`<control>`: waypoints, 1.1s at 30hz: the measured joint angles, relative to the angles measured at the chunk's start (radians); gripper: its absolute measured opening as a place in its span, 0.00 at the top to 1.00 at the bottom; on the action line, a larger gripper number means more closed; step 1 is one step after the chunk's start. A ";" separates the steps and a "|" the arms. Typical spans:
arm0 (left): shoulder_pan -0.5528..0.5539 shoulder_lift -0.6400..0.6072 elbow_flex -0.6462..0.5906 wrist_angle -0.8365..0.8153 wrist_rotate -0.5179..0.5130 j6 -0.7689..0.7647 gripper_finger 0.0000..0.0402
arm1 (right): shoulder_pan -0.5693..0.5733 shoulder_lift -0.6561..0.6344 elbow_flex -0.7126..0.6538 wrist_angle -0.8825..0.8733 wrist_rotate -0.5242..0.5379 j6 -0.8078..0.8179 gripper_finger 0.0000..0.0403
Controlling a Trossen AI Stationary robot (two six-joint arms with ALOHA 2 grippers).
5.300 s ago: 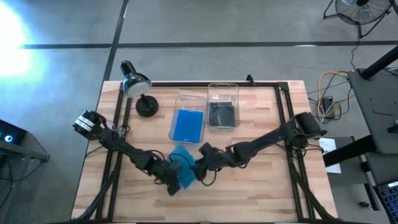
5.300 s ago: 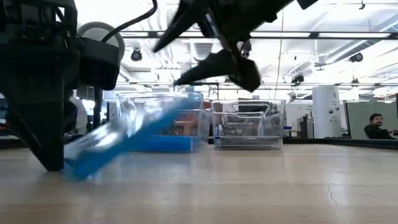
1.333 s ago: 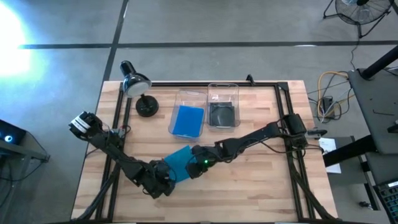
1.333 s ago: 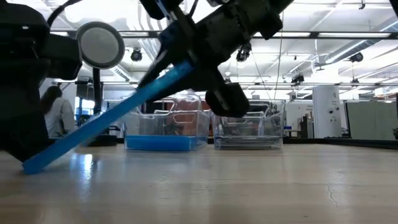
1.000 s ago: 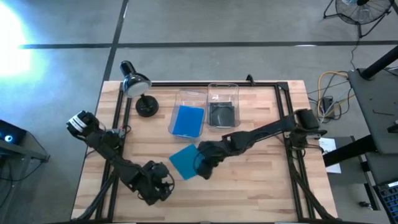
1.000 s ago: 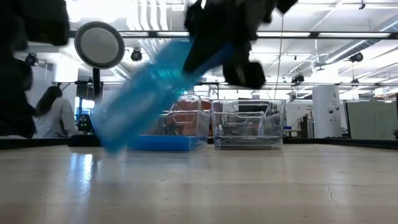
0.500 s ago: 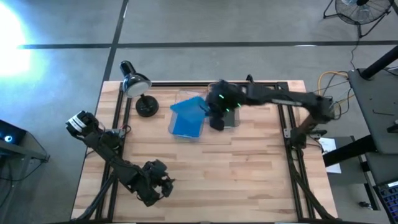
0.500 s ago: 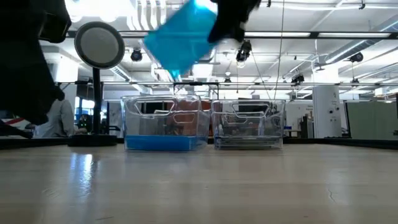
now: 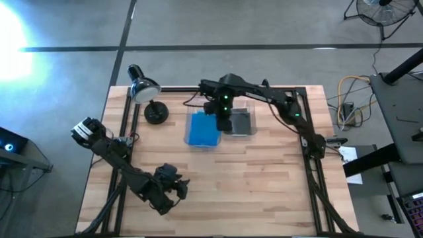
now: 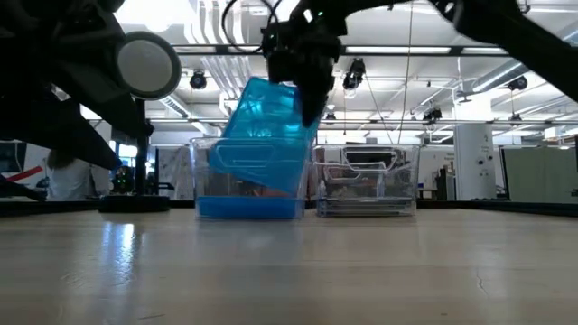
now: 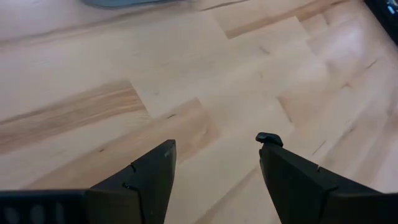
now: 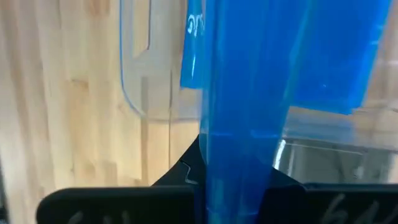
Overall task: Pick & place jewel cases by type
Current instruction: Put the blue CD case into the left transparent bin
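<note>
Thin bright-blue plastic jewel case [image 10: 263,135] hangs tilted, near upright, w/ other blue cases [image 9: 202,132] flat beneath, dark grey case [image 9: 242,123] alongside.

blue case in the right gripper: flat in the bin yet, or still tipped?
Tipped. The blue jewel case stands steeply on edge, lower part inside the left bin, upper part above its rim, clamped by the right gripper.
</note>
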 joint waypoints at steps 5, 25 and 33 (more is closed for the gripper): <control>0.007 0.010 0.000 0.000 -0.001 0.006 0.47 | -0.023 0.059 0.008 0.002 -0.146 0.004 0.94; 0.007 0.019 -0.002 0.003 -0.005 0.070 0.47 | 0.024 0.053 0.020 0.206 0.454 0.191 0.49; 0.007 0.019 -0.002 0.003 -0.005 0.080 0.47 | 0.061 0.036 0.062 0.213 0.465 0.185 0.33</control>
